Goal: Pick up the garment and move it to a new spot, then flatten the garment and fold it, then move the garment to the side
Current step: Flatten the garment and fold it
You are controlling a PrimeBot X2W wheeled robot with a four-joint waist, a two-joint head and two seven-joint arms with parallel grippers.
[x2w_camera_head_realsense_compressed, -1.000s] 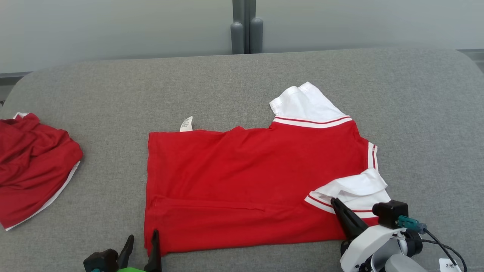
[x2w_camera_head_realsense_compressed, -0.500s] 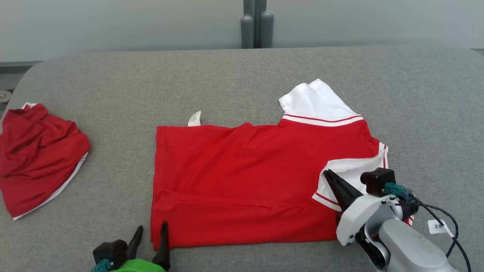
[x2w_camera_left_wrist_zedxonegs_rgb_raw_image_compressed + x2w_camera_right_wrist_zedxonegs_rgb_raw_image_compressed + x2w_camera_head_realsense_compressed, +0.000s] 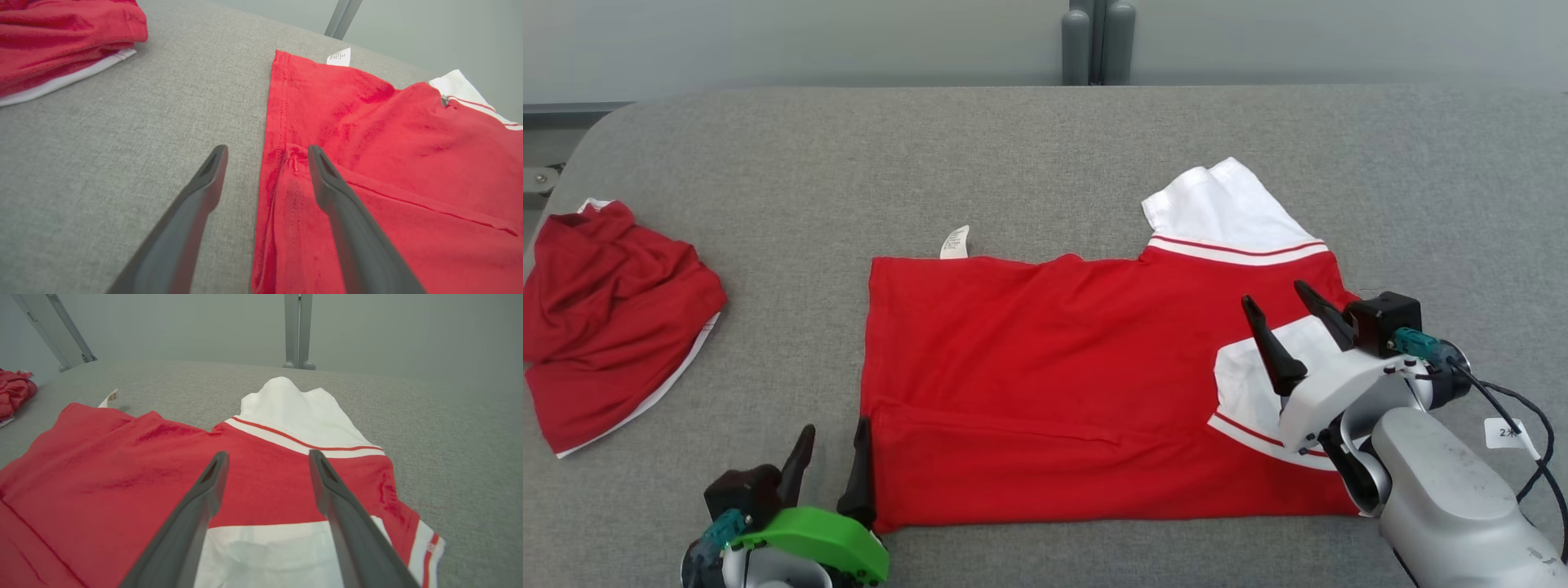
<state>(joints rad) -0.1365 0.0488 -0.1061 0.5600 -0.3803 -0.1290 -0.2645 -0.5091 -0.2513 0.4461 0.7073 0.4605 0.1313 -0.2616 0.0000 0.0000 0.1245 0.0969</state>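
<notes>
The garment (image 3: 1062, 367) is a red shirt with white sleeves, spread flat in the middle of the grey table (image 3: 1013, 163). Its near white sleeve (image 3: 1245, 384) lies folded onto the red body; the far sleeve (image 3: 1229, 208) sticks out toward the back. My right gripper (image 3: 1272, 294) hovers open just above the folded sleeve, holding nothing. In the right wrist view its fingers (image 3: 268, 454) frame the red shoulder, with the folded sleeve (image 3: 265, 555) below them. My left gripper (image 3: 835, 426) stands open at the near-left corner. In the left wrist view its fingers (image 3: 267, 149) straddle the hem (image 3: 282, 122).
A second red garment (image 3: 605, 327) lies crumpled at the table's left end, also in the left wrist view (image 3: 53, 36). Two grey posts (image 3: 1097, 41) stand behind the far edge. A white label (image 3: 955, 242) pokes out at the shirt's far-left hem. Bare grey surface surrounds the shirt.
My right gripper carried the near white sleeve inward over the red body, then opened and let it go. The head camera has shifted. The left gripper stays open at the corner.
</notes>
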